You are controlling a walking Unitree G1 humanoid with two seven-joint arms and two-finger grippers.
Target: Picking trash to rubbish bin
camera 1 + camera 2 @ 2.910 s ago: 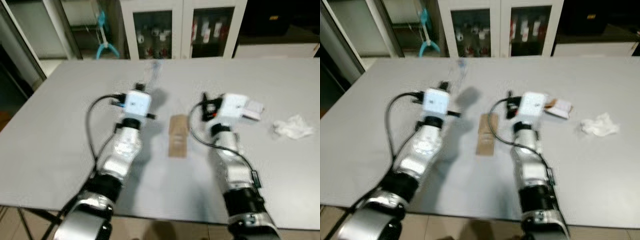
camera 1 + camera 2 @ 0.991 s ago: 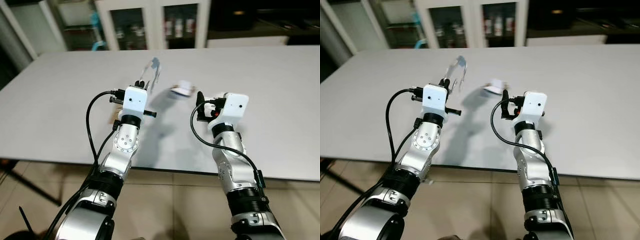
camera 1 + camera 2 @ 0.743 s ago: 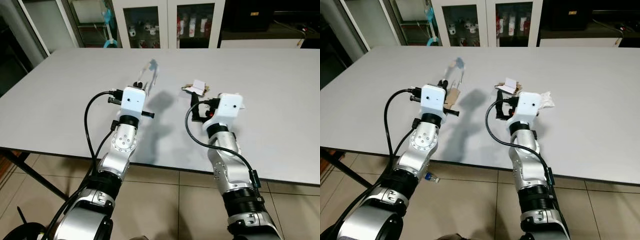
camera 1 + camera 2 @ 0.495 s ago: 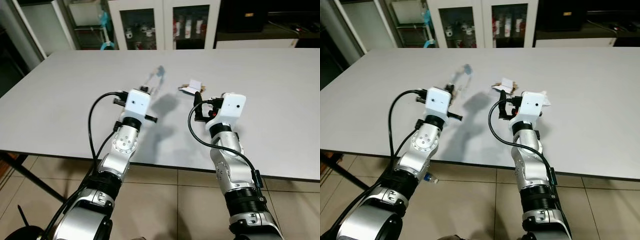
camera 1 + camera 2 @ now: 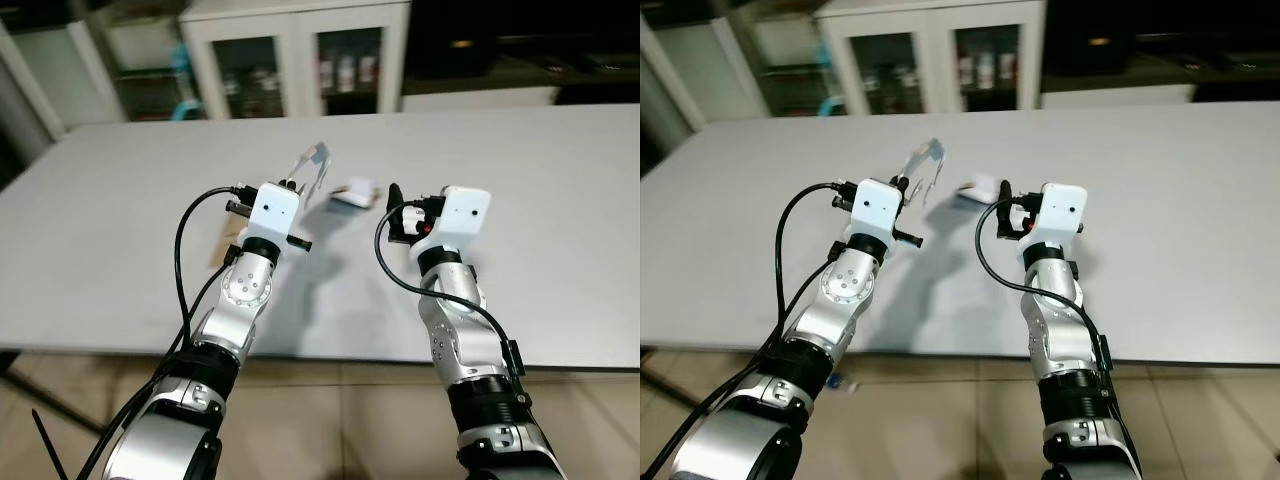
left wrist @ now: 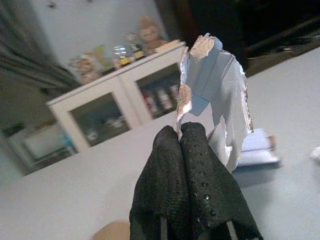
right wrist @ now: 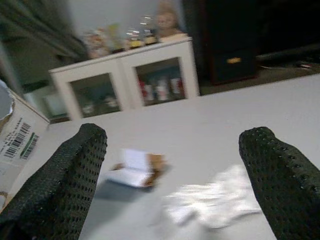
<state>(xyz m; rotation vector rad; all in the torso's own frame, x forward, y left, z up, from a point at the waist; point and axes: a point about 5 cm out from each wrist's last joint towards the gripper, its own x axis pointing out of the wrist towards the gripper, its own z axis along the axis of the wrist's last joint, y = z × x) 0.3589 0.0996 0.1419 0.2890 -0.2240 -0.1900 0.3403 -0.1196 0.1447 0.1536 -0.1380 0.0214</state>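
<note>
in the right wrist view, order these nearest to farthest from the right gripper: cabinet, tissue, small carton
1. Tissue, crumpled on the table just ahead of the open right gripper.
2. Small carton, a bit farther along the table.
3. Cabinet, beyond the table's far edge.

A torn white cardboard box is pinched in the black, dotted fingers (image 6: pixel 192 165) of the left claw (image 6: pixel 181 131). The worktop (image 5: pixel 560 180) is seen in plain light grey. A white crumpled tissue (image 7: pixel 212 202) and a white-and-brown scrap (image 7: pixel 136 169) are shown between the right claw's (image 7: pixel 175 185) black textured fingers (image 7: pixel 65 175).
</note>
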